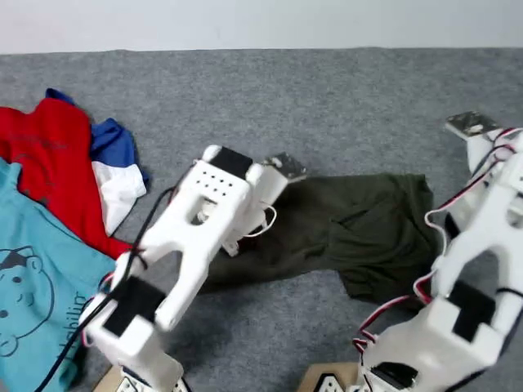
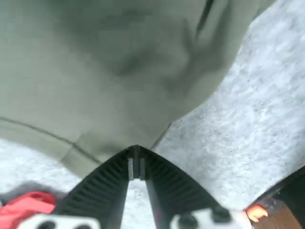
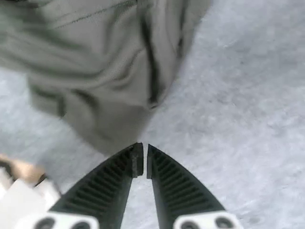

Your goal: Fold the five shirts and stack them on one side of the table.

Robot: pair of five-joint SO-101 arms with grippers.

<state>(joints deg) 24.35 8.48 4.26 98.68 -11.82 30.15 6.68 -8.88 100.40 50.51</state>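
Your left gripper point(image 2: 136, 164) has its jaws together, tips right at the hem of the green shirt point(image 2: 119, 71); you cannot tell whether any cloth is pinched between them. Your right gripper point(image 3: 143, 162) is closed to a sliver, just off the shirt's other end, above the table point(image 3: 238, 95). The green shirt lies in a fairly flat strip mid-table between both arms. A red shirt point(image 1: 49, 155), teal shirt point(image 1: 33, 278) and blue-white shirt point(image 1: 114, 159) lie heaped on the left side, well apart from it.
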